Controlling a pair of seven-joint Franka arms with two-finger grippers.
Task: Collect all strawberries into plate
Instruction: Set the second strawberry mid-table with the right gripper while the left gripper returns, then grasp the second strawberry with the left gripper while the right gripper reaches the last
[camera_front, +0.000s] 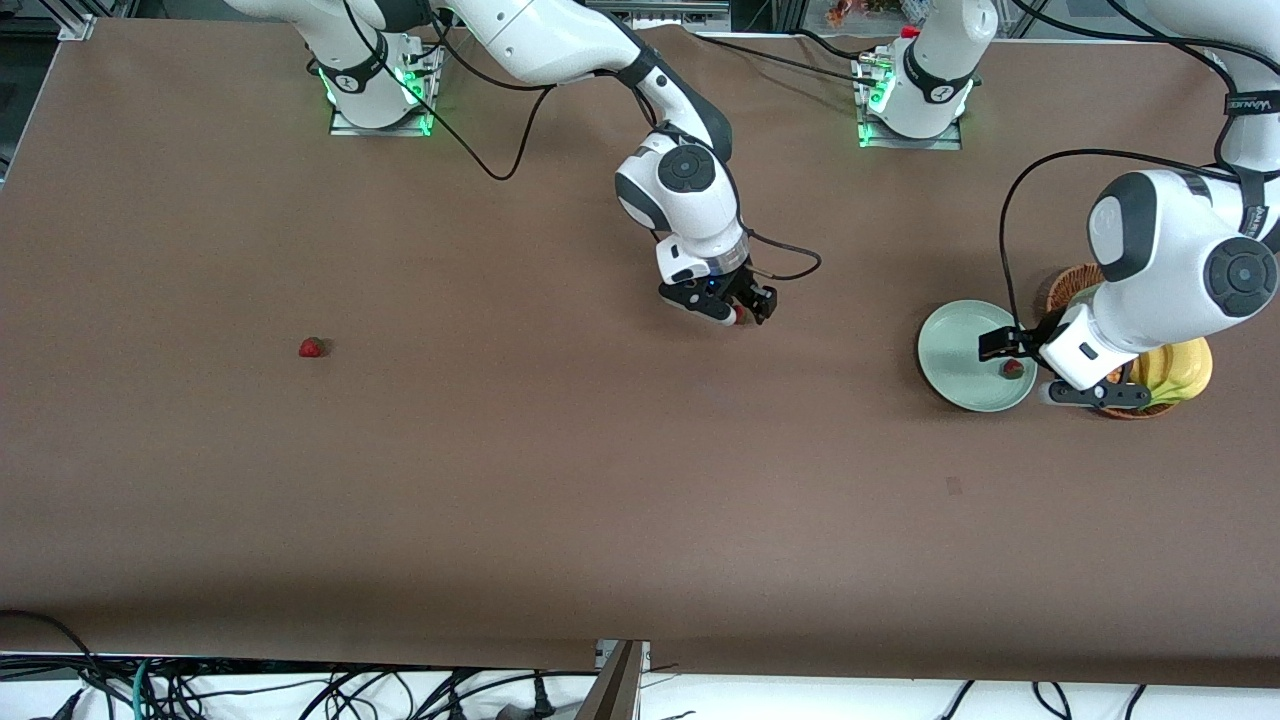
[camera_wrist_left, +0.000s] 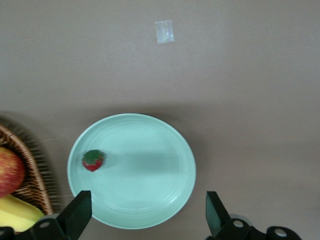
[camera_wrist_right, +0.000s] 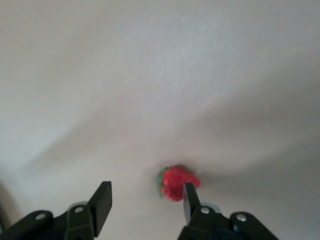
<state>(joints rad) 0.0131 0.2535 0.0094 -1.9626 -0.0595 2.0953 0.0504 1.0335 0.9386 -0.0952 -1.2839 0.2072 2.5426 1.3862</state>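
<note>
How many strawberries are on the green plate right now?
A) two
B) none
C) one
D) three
C: only one strawberry lies on the plate; another sits on the table toward the right arm's end, and a third is at the right gripper.

Brown table (camera_front: 500, 480), tangled black cables (camera_front: 300, 695) along white floor edge
</note>
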